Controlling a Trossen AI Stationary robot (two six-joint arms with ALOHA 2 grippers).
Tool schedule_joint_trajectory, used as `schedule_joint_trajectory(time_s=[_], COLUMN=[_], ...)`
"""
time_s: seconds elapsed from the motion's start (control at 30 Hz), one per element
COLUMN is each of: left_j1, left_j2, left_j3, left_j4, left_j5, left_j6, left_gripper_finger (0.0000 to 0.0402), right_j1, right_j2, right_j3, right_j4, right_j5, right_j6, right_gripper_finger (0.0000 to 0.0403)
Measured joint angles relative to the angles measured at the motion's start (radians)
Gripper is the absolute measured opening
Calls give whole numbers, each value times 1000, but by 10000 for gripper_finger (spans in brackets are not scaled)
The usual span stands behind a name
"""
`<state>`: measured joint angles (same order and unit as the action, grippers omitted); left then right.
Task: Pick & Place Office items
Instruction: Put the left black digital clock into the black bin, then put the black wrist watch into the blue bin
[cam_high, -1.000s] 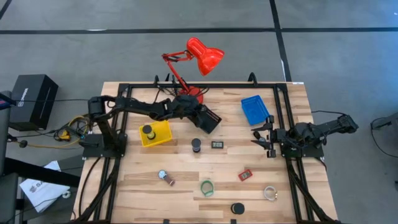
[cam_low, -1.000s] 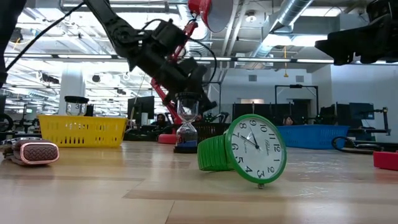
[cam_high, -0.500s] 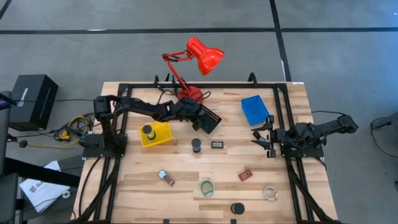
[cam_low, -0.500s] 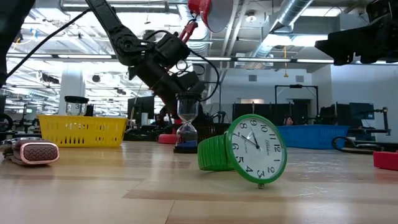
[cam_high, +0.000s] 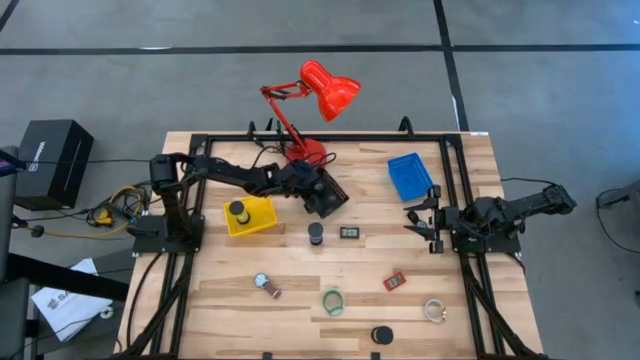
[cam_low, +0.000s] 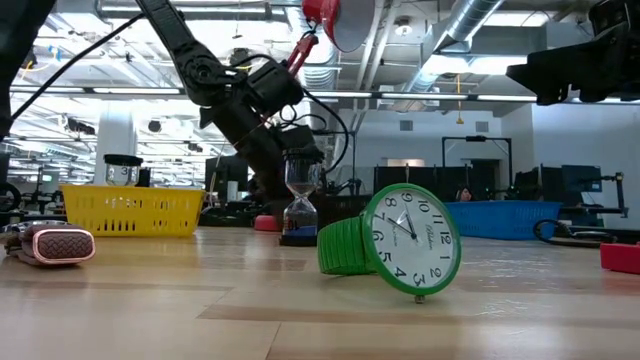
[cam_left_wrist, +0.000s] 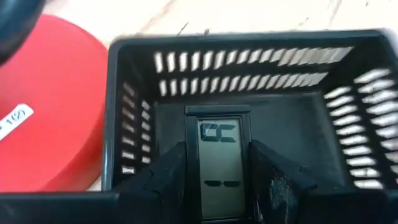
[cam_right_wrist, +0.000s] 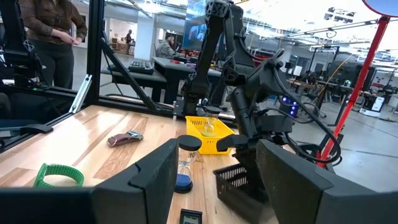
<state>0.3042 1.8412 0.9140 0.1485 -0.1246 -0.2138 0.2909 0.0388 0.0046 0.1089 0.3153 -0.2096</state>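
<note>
My left gripper (cam_left_wrist: 217, 150) reaches slanting down into a black mesh tray (cam_left_wrist: 249, 68), which stands beside the red lamp's base (cam_left_wrist: 56, 112). It is shut on a small black piece with a grey display (cam_left_wrist: 219, 140). In the high view that gripper (cam_high: 322, 192) is at the table's far middle. My right gripper (cam_high: 425, 220) waits open at the right with nothing between its fingers. On the table lie an hourglass (cam_high: 315, 233), a second display piece (cam_high: 350, 232), a red piece (cam_high: 394, 281), a green watch (cam_high: 332, 301), a clear ring (cam_high: 434, 311) and a black puck (cam_high: 381, 335). My left gripper pinches the display piece by its two long sides (cam_left_wrist: 193, 163) between its two fingers. The fingers come slanting down from the table's left and lie along the piece. The piece is inside the black tray, display up. Whether its far end rests on the tray's floor I cannot tell.
A yellow tray (cam_high: 249, 214) with a dark round thing in it stands left of the black tray. A blue tray (cam_high: 408, 175) is at the far right. The red lamp (cam_high: 320, 90) rises over the far edge. A small watch (cam_high: 267, 287) lies at the near left.
My left gripper has sunk toward the black tray and tipped its fingers further down, still shut on the display piece. In the low view it has dropped behind the hourglass.
</note>
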Motion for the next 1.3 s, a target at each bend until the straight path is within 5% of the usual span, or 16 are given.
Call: schedule_joint_trajectory(time_s=[0.87, 1.3], left_j1=[0, -43], left_j2=[-12, -258], left_j3=[-7, -9], left_j4=[3, -1], left_j5=[-54, -56], left_j6=[34, 34], left_gripper_finger=[218, 195], right_j1=[0, 0], right_j2=[0, 0], right_j3=[0, 0], right_j4=[0, -1], right_j5=[0, 0], right_j6=[0, 0], right_gripper_finger=[210, 210])
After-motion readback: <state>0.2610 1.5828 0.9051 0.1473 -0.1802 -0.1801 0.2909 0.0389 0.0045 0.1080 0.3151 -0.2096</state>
